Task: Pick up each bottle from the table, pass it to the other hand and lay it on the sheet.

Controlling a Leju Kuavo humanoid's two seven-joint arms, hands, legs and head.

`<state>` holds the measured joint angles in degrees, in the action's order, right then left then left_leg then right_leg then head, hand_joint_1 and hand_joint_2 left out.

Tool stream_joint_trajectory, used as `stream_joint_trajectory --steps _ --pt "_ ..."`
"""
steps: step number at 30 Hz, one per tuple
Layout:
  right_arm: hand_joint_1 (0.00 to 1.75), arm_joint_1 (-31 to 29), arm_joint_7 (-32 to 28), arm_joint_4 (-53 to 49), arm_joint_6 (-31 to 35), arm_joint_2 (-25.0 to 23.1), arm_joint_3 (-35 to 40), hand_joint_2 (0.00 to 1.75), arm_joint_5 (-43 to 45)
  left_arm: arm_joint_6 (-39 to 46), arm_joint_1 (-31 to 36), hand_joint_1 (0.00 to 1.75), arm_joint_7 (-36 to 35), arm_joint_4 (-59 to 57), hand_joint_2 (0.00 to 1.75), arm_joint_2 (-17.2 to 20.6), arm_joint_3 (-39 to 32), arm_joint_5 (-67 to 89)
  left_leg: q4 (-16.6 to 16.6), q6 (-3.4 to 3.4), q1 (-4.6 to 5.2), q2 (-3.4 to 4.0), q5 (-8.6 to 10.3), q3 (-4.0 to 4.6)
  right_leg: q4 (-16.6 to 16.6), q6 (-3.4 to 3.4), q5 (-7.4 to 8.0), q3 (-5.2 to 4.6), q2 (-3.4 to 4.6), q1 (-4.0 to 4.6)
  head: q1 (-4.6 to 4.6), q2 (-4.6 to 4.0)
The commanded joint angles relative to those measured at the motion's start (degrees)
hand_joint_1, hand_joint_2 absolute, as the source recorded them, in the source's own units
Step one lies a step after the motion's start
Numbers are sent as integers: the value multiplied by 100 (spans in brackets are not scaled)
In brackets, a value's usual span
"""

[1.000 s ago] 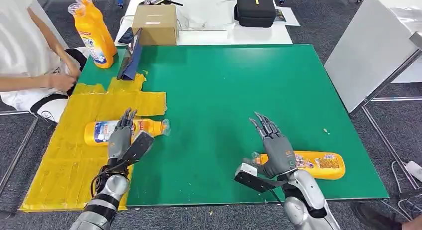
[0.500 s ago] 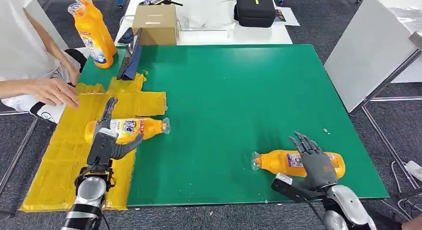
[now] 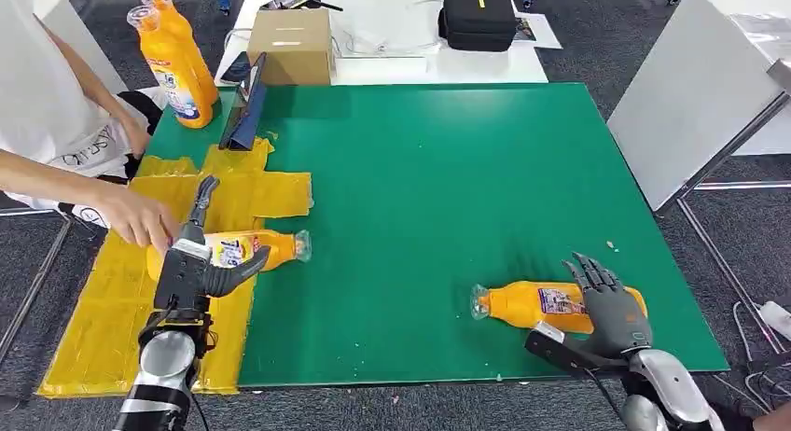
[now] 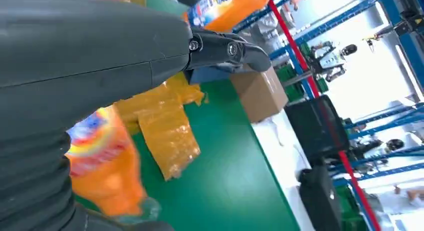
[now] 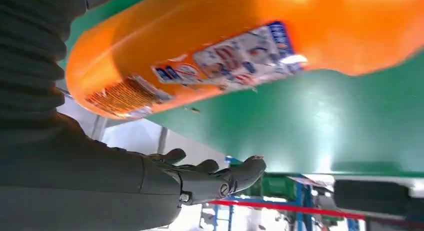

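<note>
Bottle on the table (image 3: 558, 304): I see an orange plastic bottle lying on its side near the table's front right corner, clear cap toward the middle, label facing up.
Right robot hand (image 3: 611, 305): mine is over that bottle's base end, fingers spread and slightly curled, holding nothing; I cannot tell whether it touches the bottle. In the right wrist view the bottle's labelled flank (image 5: 235, 56) is close to the palm.
How it should handle: I judge it a stiff, smooth plastic body, likely full and fairly heavy, so slippery and prone to rolling on the green table (image 3: 448, 170). I would wrap the fingers round the wide labelled middle, not the tapered neck.
Bottle on the sheet (image 3: 244, 249): a second orange bottle lies across the right edge of the yellow sheet (image 3: 112, 328), cap end out over the green.
Left robot hand (image 3: 191, 268): mine is well above this bottle's level, thumb curved, one finger pointing up; it looks unclasped, with nothing gripped.
Person's hand (image 3: 140, 221): it reaches in from the table's left edge, close to that bottle's base.
Spare bottles (image 3: 175, 62): two stand upright at the far left corner.
</note>
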<state>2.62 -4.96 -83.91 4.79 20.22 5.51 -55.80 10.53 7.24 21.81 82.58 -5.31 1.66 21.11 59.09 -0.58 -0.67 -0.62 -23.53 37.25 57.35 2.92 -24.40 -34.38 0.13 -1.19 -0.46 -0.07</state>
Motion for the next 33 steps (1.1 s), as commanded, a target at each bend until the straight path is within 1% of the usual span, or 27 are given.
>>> stream_joint_trajectory --steps 1,2,5,6,7,8,11,12,17,18,21,22,24,25,26,27,28,29,31,33 --pt "0 -445 -6 955 -113 -109 -98 175 -13 -109 247 0 11 -277 175 -9 169 -175 -6 0 -4 4 -3 -21 -10 -12 -1 23 -2 7 0 0" --pt "0 -487 -6 1028 -135 -102 -75 175 -21 -120 273 0 12 -301 175 -15 184 -187 -9 0 -6 10 -5 -32 -15 -16 -1 33 2 10 0 0" --pt "0 -614 -47 1344 -287 12 6 175 39 -158 383 0 24 -412 175 -27 266 -238 -7 0 -4 1 -2 -21 -11 -10 -1 24 -4 9 0 0" --pt "0 -666 -47 1455 -326 45 57 175 21 -177 400 0 33 -417 175 -24 295 -266 -11 -2 -4 3 -4 -34 -17 -15 -2 37 -5 11 0 0" --pt "0 -719 -46 1576 -378 101 139 175 -5 -190 426 0 33 -422 175 -9 346 -276 -7 -1 -4 2 -2 -22 -11 -10 -1 24 -3 9 0 0" --pt "0 -758 -51 1660 -413 143 203 175 -22 -184 454 0 29 -445 175 1 376 -275 -9 -2 -5 3 -5 -34 -17 -13 -2 37 -4 11 0 0" --pt "0 -829 -20 1846 -537 316 418 175 -56 -285 525 0 -15 -585 175 1 339 -481 -5 -1 -3 4 -3 -20 -10 -7 0 22 0 7 0 0" --pt "0 -842 -13 1883 -555 329 440 175 -59 -314 530 0 -10 -600 175 9 342 -507 -11 -3 -3 5 -5 -35 -18 -12 -2 39 -2 9 0 0" --pt "2 -1087 28 2369 -609 276 635 175 -121 -417 630 0 -7 -808 175 -12 379 -615 -11 -1 -6 1 -1 -34 -19 -11 2 39 -5 11 0 0" --pt "2 -1087 28 2369 -609 276 635 175 -121 -417 630 0 -7 -808 175 -12 379 -615 -7 0 -6 3 0 -28 -14 -9 2 31 -2 10 0 0" --pt "2 -1087 28 2369 -609 276 635 175 -121 -417 630 0 -7 -808 175 -12 379 -615 -11 -2 -7 7 0 -49 -20 -12 3 48 -4 13 0 0" --pt "2 -1087 28 2369 -609 276 635 175 -121 -417 630 0 -7 -808 175 -12 379 -615 -6 -1 -5 4 1 -42 -13 -7 3 38 -5 9 0 0" --pt "2 -1087 28 2369 -609 276 635 175 -121 -417 630 0 -7 -808 175 -12 379 -615 -19 -3 -9 4 3 -64 -31 -17 6 64 -9 16 0 0" --pt "21 -1087 31 2371 -603 271 645 175 -124 -419 627 0 -7 -795 175 -10 380 -618 -20 -3 -9 2 4 -65 -32 -17 7 66 -12 15 0 0" --pt "93 -1091 36 2394 -602 258 676 175 -130 -426 626 0 -9 -791 175 -16 391 -627 -17 -3 -8 6 3 -64 -28 -14 7 63 -6 14 2 0" --pt "152 -1105 38 2433 -602 249 718 175 -142 -444 638 0 -24 -812 175 -24 397 -651 -13 -3 -8 6 2 -63 -24 -12 7 61 -6 14 0 0" --pt "166 -1124 39 2467 -609 249 756 175 -141 -458 648 0 -33 -832 175 -23 409 -665 -15 -3 -8 5 3 -66 -26 -14 7 64 -7 14 2 0" --pt "175 -1144 38 2498 -613 250 791 175 -144 -462 660 0 -37 -857 175 -23 420 -667 -9 -2 -8 5 3 -60 -19 -8 8 56 -4 13 0 0" --pt "175 -1174 53 2539 -519 246 856 175 -181 -472 669 0 -55 -889 175 -26 432 -688 -17 -4 -7 1 6 -68 -26 -13 10 65 -11 12 0 0" --pt "175 -1192 136 2493 -180 30 805 175 -291 -473 614 0 -85 -825 175 -42 422 -702 -10 -7 -8 0 6 -64 -19 -8 7 62 -7 11 2 0"
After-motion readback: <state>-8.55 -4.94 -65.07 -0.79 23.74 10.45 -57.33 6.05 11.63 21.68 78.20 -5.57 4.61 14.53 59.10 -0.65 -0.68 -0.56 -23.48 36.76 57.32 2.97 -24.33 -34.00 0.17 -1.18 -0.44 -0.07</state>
